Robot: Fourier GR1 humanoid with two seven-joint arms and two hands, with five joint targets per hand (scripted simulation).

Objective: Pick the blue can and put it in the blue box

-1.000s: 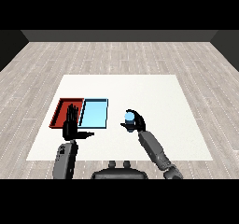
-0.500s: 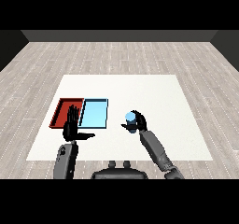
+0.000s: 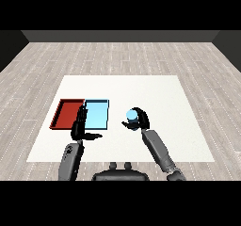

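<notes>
While upright, blue can [image 3: 132,114] fills right hand [image 3: 140,120].

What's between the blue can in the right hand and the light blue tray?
Only bare white table, in the head view; the right hand holds the blue can right of the light blue tray.

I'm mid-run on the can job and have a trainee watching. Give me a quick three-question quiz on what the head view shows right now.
1. True or false: the blue can lies inside the light blue tray.
2. Which hand holds the can? A) left hand B) right hand
3. Fill in: the red tray lies on the light blue tray's ____ side.

Key: 1 false; 2 B; 3 left.
</notes>
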